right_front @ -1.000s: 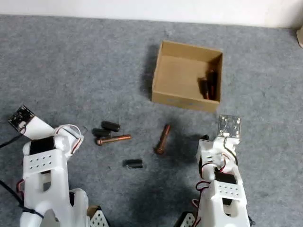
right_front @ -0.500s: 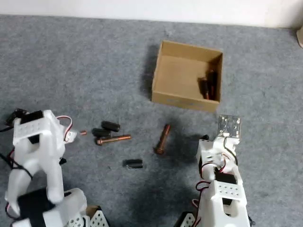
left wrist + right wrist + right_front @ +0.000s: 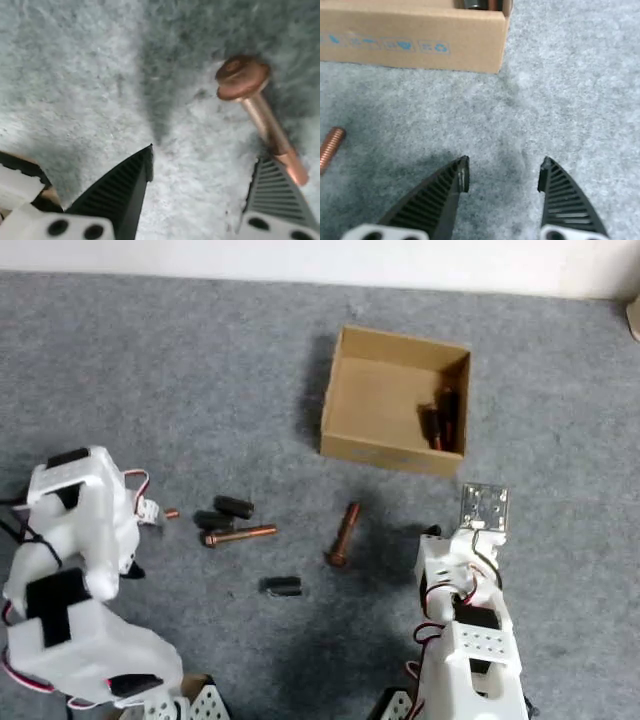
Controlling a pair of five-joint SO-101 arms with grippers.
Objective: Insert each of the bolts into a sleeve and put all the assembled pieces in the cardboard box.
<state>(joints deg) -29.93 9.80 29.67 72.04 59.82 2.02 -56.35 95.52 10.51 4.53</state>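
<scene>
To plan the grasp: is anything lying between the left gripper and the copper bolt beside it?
Nothing visible does. The left gripper is open above the carpet, and the copper bolt lies right beside one of its fingers.

The box (image 3: 470,35) carries a row of small blue printed symbols (image 3: 385,44) on one outer wall, too small to make out. No words or numbers can be read.

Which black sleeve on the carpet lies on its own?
The sleeve closest to the arms' bases; the other two lie together beside a bolt.
</scene>
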